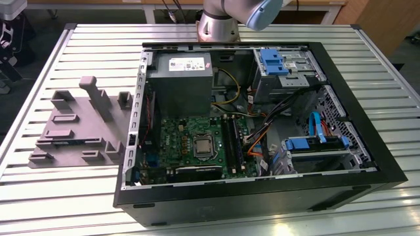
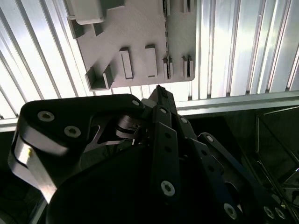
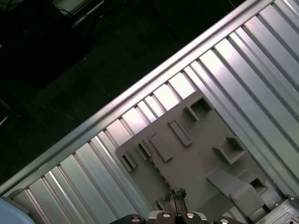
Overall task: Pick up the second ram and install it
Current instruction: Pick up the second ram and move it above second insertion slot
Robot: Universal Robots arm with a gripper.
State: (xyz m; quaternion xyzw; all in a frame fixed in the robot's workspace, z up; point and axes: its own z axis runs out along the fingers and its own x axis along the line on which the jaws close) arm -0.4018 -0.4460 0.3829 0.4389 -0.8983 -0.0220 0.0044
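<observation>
Grey holder plate (image 1: 88, 133) lies on the slatted table (image 1: 72, 196), to the exterior view's left of the open computer case (image 1: 262, 196). The second ram (image 1: 62, 142) stands on edge in the holder, next to two flat blocks and away from the holder's tall post (image 1: 98, 101). It is not yet lifted. Its long axis runs from the holder's outer edge toward the case. The gripper (image 2: 159, 92) hangs off that outer edge, over the table's rim, with its fingers pressed together and nothing between them. In the second wrist view the stick appears edge-on as a thin dark line, and its near end lies just beyond the fingertips. The line runs nearly straight on from them across the holder. Judgement: the approach is unfinished and there is no contact with the stick.
</observation>
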